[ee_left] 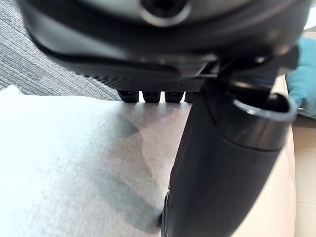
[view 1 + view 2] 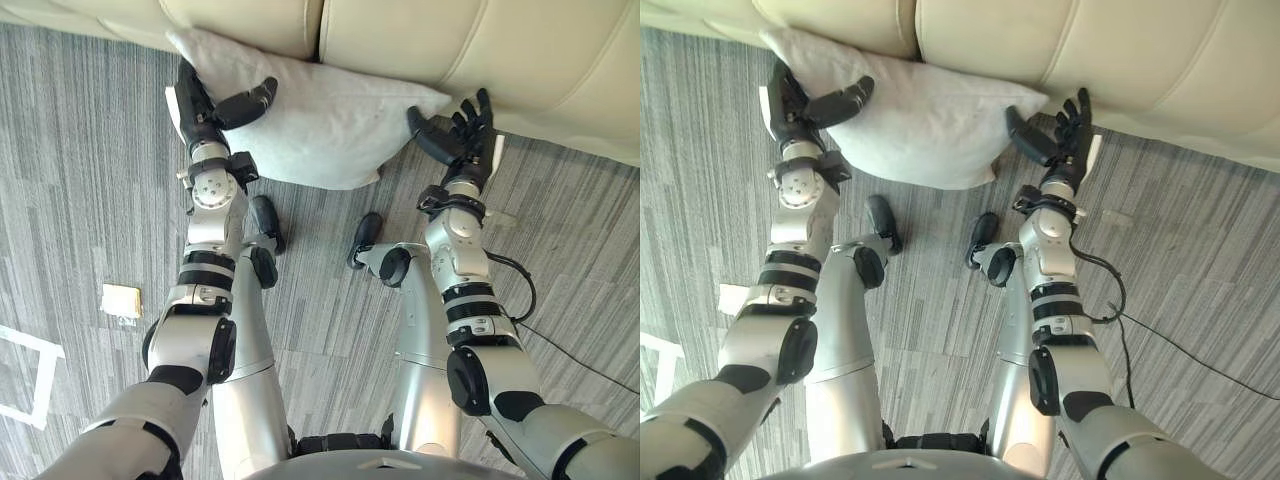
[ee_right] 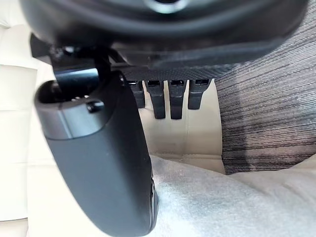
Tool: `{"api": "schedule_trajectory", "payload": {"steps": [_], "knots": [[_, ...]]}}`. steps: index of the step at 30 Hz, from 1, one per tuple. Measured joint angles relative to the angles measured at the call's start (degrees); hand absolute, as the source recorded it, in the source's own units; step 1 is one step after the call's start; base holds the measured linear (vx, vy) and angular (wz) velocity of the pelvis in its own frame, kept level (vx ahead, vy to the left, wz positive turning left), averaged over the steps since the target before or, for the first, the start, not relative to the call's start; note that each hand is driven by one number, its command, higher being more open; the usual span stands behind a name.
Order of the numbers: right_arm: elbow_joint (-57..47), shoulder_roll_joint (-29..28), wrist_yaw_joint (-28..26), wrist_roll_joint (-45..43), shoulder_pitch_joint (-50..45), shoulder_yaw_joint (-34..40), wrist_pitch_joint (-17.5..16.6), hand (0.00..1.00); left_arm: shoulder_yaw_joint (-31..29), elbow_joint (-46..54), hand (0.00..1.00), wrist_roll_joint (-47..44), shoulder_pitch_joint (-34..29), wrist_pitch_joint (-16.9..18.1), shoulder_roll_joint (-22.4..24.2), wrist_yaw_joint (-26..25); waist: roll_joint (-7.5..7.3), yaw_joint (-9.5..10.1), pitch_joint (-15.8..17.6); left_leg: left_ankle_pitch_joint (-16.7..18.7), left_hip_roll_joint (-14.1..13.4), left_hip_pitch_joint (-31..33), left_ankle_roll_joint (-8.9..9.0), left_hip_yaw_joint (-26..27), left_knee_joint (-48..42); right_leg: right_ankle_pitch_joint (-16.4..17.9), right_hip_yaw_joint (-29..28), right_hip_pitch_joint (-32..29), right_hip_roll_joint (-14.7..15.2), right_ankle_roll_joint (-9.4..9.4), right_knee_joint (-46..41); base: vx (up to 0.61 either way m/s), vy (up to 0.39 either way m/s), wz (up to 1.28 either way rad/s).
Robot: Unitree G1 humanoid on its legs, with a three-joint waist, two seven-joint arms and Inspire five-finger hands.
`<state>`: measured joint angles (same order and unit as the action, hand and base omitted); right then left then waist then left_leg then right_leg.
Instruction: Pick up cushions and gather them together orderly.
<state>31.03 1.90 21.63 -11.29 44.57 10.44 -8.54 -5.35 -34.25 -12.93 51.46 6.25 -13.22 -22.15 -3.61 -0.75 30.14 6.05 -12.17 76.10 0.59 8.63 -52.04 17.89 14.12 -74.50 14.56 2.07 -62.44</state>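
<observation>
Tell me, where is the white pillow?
The white cushion lies on the grey carpet against the cream sofa, top middle, between left hand and right hand.

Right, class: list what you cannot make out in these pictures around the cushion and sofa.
- Grip of the left hand on the cushion: eye views, the cushion's corner hides it.
- Top of the sofa: eye views, cut off by the picture edge.
- A teal thing: left wrist view, cut off by the edge, behind the hand.
- A tan patch: left eye view, too small to identify.
</observation>
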Motion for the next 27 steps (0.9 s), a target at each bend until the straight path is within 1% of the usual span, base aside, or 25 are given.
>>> {"api": "schedule_trajectory", "payload": {"steps": [2,4,6,9,12,13,14,16,18,19,21,22,23,24,27], "knots": [[0.08,-0.25,0.86,0.02,0.35,0.01,-0.04,0.0,0.59,1.31,0.0,0.01,-0.01,-0.03,0.34,-0.44,0.0,-0.02,0.0,-1.13,0.51,0.08,0.06,0.01,1.22,-0.53,0.16,-0.38,0.36,0.57,0.33,-0.08,0.016,0.12],[0.09,-0.2,0.85,0.09,0.38,-0.14,0.32,0.0,0.81,1.72,0.0,0.08,0.06,-0.03,0.59,-0.48,0.0,-0.03,-0.01,-1.79,0.59,0.04,0.16,-0.04,1.9,-0.93,0.38,-0.38,0.35,0.68,0.77,-0.05,0.004,0.04],[0.13,-0.13,0.84,0.23,0.66,-0.99,1.03,0.0,2.56,2.69,0.0,0.12,0.03,-0.13,1.17,-0.6,0.0,-0.02,-0.02,-3.01,0.66,-0.11,-0.14,-0.12,3.07,-1.69,0.77,-0.33,0.28,1.29,1.51,-0.06,-0.003,0.03],[1.34,-0.05,0.53,0.16,0.41,-2.83,2.66,0.0,2.92,3.71,0.0,0.19,-0.33,-0.13,3.43,-1.26,0.0,0.01,-0.03,-4.07,0.85,-1.51,0.14,-0.47,4.24,-2.14,1.43,1.15,0.2,1.78,2.37,-0.04,-0.014,0.05],[1.26,-0.37,-0.25,-0.03,-2.61,-6.05,3.08,0.0,2.9,6.09,0.0,0.1,-3.36,-0.12,5.48,-2.43,0.0,0.23,-0.09,-4.71,0.91,-5.89,0.72,-0.58,6.98,-2.45,1.92,5.39,-0.48,1.81,4.8,-0.04,-0.027,-0.01],[0.85,-0.45,-0.31,-0.05,-4.52,-7.37,3.04,0.0,2.92,8.5,0.0,0.03,-5.97,-0.11,6.51,-2.84,0.02,0.26,-0.19,-5.31,1.1,-8.84,1.0,-0.45,9.42,-2.87,2.3,8.17,-0.81,1.69,6.85,-0.02,-0.048,-0.01],[0.61,-0.48,-0.34,-0.07,-5.34,-7.7,3.04,0.0,2.92,9.21,0.0,0.01,-6.88,-0.11,7.0,-2.99,0.05,0.31,-0.22,-5.57,1.21,-10.05,1.13,-0.43,10.4,-2.96,2.47,9.3,-0.94,1.54,7.63,0.0,-0.055,0.01],[-1.11,-1.37,-0.37,-0.09,-8.97,-9.2,3.05,0.0,2.95,12.21,0.0,-0.08,-11.04,-0.05,8.49,-4.04,0.06,0.5,-0.44,-6.47,1.57,-14.99,1.44,-0.17,14.12,-3.54,2.84,13.87,-1.53,1.31,10.83,0.03,-0.049,0.0],[-2.11,-2.14,-0.37,-0.21,-10.78,-10.39,3.15,0.0,3.23,13.68,0.0,-0.37,-13.44,-0.05,8.59,-4.52,0.06,0.65,-0.44,-6.48,1.66,-17.98,1.49,0.06,15.73,-3.68,2.92,16.91,-2.2,1.08,12.69,0.05,-0.013,-0.09],[-3.67,-2.23,-0.36,-0.24,-12.61,-11.73,3.19,0.0,3.92,15.36,0.0,-0.48,-15.45,-0.05,8.55,-4.84,0.08,0.75,-0.46,-6.54,1.7,-20.67,1.64,0.27,17.02,-4.01,2.99,19.41,-2.52,1.26,14.06,0.06,0.002,-0.09],[-6.04,-2.21,-0.37,-0.26,-15.07,-12.7,3.19,0.0,4.86,17.55,0.0,-0.52,-17.81,-0.01,8.76,-4.95,0.16,0.86,-0.58,-6.51,1.96,-24.04,1.72,0.51,18.49,-4.03,3.07,22.73,-2.61,1.24,15.56,0.08,0.014,-0.03],[-8.99,-2.11,-0.37,-0.25,-17.44,-13.21,3.19,0.0,4.94,19.92,0.0,-0.55,-19.82,0.16,9.92,-4.95,0.41,0.97,-0.78,-6.33,2.15,-27.11,1.97,0.57,19.45,-4.03,3.14,25.92,-2.75,1.21,16.78,0.09,0.022,-0.03],[-10.29,-1.95,-0.37,-0.25,-18.35,-13.51,3.18,0.0,4.95,20.9,0.0,-0.57,-20.57,0.4,10.44,-4.95,0.46,1.03,-0.83,-6.3,2.29,-28.76,2.0,0.77,20.18,-4.08,3.11,27.46,-2.79,1.11,17.46,0.09,0.028,-0.06],[-12.88,-1.32,-0.37,-0.21,-19.98,-14.43,3.14,0.0,5.17,22.91,0.0,-0.7,-22.37,1.28,11.08,-4.93,0.5,1.03,-1.17,-6.31,2.54,-32.0,2.0,1.23,21.68,-4.17,3.01,30.41,-2.85,0.94,18.78,0.08,0.022,-0.06],[-17.52,-1.12,-0.37,-0.19,-23.43,-14.82,2.9,0.0,6.48,26.1,0.0,-2.18,-25.46,2.52,11.47,-4.88,0.71,1.63,-1.7,-6.3,2.73,-37.11,2.02,1.93,24.17,-4.34,2.78,35.07,-3.23,0.45,21.09,0.09,0.008,-0.09]]}}
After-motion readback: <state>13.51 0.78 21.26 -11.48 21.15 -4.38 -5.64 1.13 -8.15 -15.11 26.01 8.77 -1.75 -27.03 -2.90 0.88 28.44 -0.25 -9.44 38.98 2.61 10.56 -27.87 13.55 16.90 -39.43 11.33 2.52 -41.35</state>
